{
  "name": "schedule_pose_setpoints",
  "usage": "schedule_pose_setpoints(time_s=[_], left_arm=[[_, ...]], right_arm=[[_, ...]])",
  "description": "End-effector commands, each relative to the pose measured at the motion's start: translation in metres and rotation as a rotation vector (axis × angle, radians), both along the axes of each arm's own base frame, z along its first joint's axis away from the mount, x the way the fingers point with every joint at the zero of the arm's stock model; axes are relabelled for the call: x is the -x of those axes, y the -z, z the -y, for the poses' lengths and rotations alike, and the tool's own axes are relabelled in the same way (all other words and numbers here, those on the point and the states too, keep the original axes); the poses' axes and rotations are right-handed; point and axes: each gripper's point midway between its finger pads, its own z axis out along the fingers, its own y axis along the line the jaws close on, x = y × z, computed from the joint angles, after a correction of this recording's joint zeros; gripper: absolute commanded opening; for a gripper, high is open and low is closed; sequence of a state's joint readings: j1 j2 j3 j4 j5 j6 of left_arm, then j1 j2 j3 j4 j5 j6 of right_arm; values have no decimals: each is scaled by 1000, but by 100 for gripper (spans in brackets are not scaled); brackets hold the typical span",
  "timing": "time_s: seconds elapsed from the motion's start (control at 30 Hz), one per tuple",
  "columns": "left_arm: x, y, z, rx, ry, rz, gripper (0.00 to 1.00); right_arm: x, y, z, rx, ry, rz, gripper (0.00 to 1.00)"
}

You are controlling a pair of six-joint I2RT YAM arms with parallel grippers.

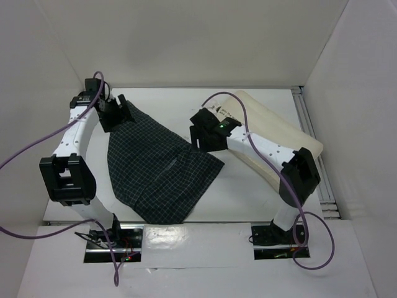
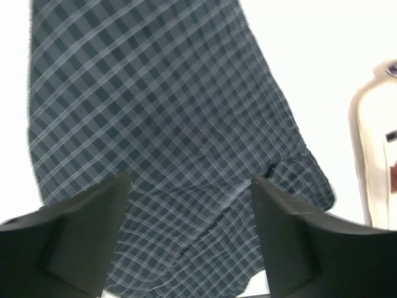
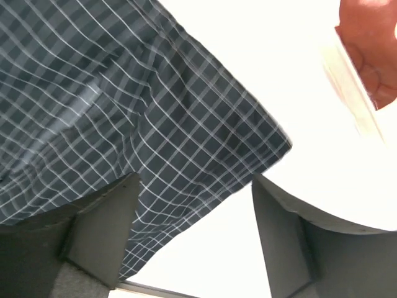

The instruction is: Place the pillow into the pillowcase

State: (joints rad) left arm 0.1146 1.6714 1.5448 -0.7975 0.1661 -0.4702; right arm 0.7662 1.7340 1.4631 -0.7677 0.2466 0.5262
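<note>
One pillow (image 1: 268,110) | one pillowcase (image 1: 155,169) | we see left pincer (image 2: 191,202) and right pincer (image 3: 195,198) spread wide, empty | white table (image 1: 248,194), white walls (image 1: 198,37).

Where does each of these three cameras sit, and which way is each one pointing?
Top view: above and behind the left arm and right arm, facing down at the table, pillowcase and pillow; both show whole.
Left wrist: on the left arm, facing down past the open left gripper at the pillowcase.
Right wrist: on the right arm, facing past the open right gripper at the pillowcase's corner and the pillow.
Shared: both wrist views catch pillowcase and pillow.
</note>
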Motion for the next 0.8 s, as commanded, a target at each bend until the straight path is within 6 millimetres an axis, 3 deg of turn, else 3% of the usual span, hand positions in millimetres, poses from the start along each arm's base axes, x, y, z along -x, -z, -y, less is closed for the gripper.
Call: schedule_pose_setpoints(time_s=[0.0,0.03,0.13,0.23,0.3,0.33,0.53,0.63,0.77], left_arm=[[2,-13,30,-3,121,48,82],[6,-2,40,-14,145,19,80],[22,29,68,-26,233,-59,74],[47,64,79,-127,278,-160,69],[62,73,75,-181,248,-190,69],[75,88,74,-191,239,-241,69],[98,108,88,-169,228,-259,70],[95,125,92,-176,246,-269,68],[97,138,94,-204,282,-299,66]], right_arm=[[6,-41,4,-44,3,111,78],[10,-44,3,-60,2,119,76],[33,-14,2,-55,-34,18,76],[57,8,-6,-87,-73,-62,78],[63,15,-17,-132,-96,-81,80],[74,26,-23,-133,-127,-115,80],[77,67,-39,-117,-139,-174,83],[72,80,-45,-129,-133,-169,74],[68,103,-40,-95,-103,-191,44]])
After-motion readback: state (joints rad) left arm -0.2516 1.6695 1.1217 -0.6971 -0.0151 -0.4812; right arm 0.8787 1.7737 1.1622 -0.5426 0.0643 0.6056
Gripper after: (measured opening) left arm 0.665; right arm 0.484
